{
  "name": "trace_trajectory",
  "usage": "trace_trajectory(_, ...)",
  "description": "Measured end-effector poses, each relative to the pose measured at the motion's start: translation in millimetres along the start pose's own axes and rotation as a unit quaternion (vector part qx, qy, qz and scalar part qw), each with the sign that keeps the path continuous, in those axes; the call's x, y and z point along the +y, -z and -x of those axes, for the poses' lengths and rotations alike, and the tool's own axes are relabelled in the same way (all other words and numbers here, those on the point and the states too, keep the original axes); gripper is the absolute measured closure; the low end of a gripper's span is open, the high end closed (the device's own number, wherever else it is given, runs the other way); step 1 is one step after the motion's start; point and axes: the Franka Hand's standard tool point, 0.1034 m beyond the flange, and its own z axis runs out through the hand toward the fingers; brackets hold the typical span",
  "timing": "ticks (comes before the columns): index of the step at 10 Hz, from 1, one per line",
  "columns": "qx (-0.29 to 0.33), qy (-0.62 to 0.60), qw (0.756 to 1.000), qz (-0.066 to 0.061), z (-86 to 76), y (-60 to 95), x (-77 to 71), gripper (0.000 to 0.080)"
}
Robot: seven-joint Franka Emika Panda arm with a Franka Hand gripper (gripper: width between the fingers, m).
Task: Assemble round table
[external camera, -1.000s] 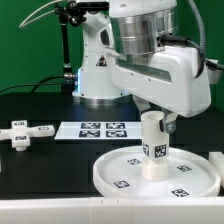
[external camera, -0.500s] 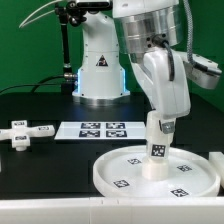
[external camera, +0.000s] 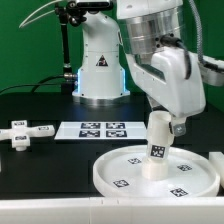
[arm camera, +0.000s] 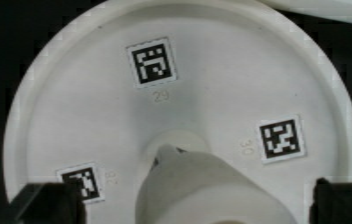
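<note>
White disc [external camera: 112, 166] dotted with black-and-white square tags; white leg [external camera: 155, 140] with one such tag. White marker board [external camera: 68, 131], four tags in two rows of two. Black table [external camera: 50, 190]. Green backdrop [external camera: 25, 45].

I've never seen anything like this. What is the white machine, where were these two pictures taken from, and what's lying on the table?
The white machine is a robot arm with a two-fingered hand. One picture comes from a camera off to the side; the other from a camera on the arm's wrist, looking down past the hand. On the black table lies a large round disc with a short leg standing at its middle. At the exterior view's left lies what looks like the cross-shaped foot. The flat tagged strip is the marker board, not furniture. The hand is open, a finger either side of the leg's top, holding nothing.
</note>
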Motion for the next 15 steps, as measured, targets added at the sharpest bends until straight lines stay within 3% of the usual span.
trace_trajectory(4, 0.0, 0.164, 0.986, 0.001, -1.1, 0.1, -0.1, 0.0151)
trace_trajectory(9, 0.003, 0.362, 0.932, -0.003, -7.1, 3.4, -2.4, 0.0151)
trace_trajectory(12, 0.003, 0.469, 0.883, -0.002, -7.5, 3.2, -2.1, 0.0151)
trace_trajectory(15, 0.018, 0.616, 0.787, 0.015, -7.1, 6.4, -6.6, 0.0151)
